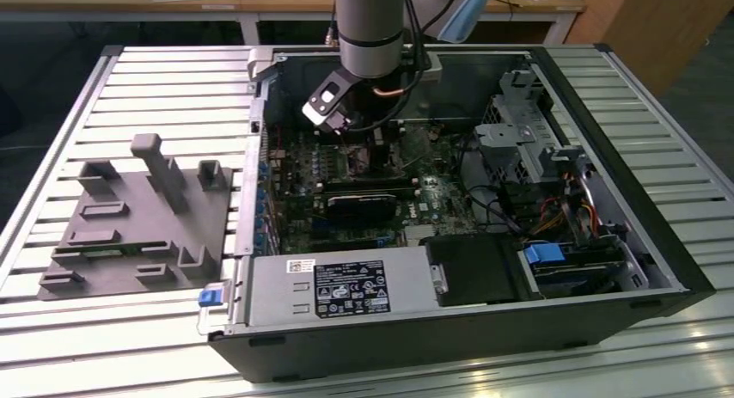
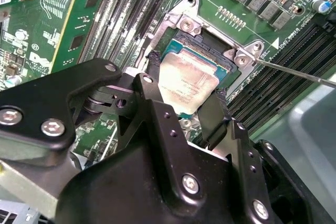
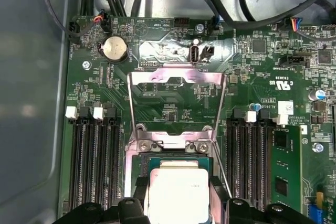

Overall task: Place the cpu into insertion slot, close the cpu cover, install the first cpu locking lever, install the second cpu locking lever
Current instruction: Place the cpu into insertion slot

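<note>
Gripper (image 2: 186, 85) clamped across the cpu (image 2: 188, 77), pinching two opposite edges, likely so the chip stays flat and square to the insertion slot (image 2: 210, 45). Seated in it or just above it, cannot tell. First wrist view adds the cpu cover (image 3: 157, 77), tilted open just beyond the slot and leaving the slot free. Exterior view places the arm (image 1: 370, 28) over the slot, inside the opened computer case (image 1: 654, 217).
</note>
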{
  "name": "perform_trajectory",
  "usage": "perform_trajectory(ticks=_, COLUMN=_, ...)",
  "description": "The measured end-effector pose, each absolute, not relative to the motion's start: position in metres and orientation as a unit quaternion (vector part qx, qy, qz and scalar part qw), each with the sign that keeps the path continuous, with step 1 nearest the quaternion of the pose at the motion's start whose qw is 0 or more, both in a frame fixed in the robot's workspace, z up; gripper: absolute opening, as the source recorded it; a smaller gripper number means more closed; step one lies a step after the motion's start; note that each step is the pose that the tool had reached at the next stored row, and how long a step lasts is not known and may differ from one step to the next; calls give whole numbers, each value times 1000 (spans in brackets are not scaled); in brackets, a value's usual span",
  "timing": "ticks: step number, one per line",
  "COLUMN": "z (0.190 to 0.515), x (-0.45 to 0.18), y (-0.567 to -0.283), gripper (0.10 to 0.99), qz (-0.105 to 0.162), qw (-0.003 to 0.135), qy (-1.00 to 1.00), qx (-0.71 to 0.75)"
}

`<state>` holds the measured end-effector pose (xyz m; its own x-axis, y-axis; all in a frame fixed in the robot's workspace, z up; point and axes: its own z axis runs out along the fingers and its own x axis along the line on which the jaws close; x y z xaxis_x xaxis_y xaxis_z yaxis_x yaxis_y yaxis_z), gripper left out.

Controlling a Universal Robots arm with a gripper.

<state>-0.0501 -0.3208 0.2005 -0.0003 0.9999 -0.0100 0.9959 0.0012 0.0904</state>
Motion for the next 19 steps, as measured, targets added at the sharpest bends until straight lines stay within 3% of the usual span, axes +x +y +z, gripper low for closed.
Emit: perform_trajectory(ticks=19, z=195, x=-50, y=-320, gripper=537, qz=29, qw=35, qy=706, qx=707)
